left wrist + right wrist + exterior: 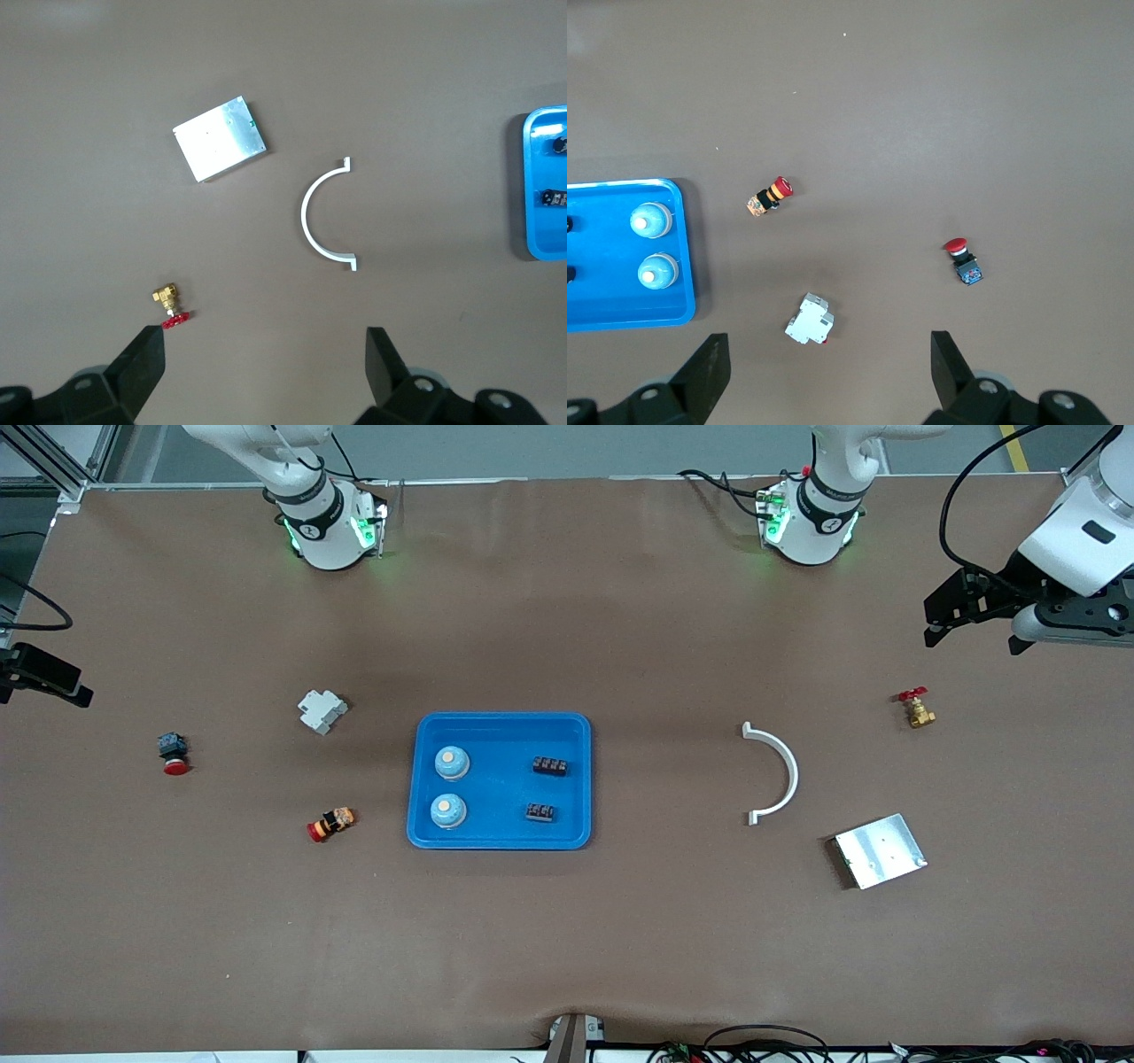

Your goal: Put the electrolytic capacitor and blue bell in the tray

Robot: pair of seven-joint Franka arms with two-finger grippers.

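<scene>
Tray (500, 726) sits mid-table with two blue bells (452, 762) in its end toward the right arm, one nearer the front camera than the other, and two small black parts (549, 765) in the end toward the left arm, also one nearer than the other. Can't tell from here whether those black bits are the capacitors. Left gripper (973, 636) hangs in the air over the left arm's end of the table with its fingers spread wide and nothing between them. Below it, in its wrist view, there's a little brass valve (167, 303) with a red handle close by, then a white half-ring (323, 215) and a silver plate (220, 139) further out, and the tray's edge well off to the side. Right gripper (824, 372) is out at the right arm's end of the table, jaws also wide and empty. Its wrist view shows a white breaker (810, 320) almost under it, a red button (963, 261) on a blue base near it, and a red-and-yellow button (770, 197) further out, between it and the tray.
</scene>
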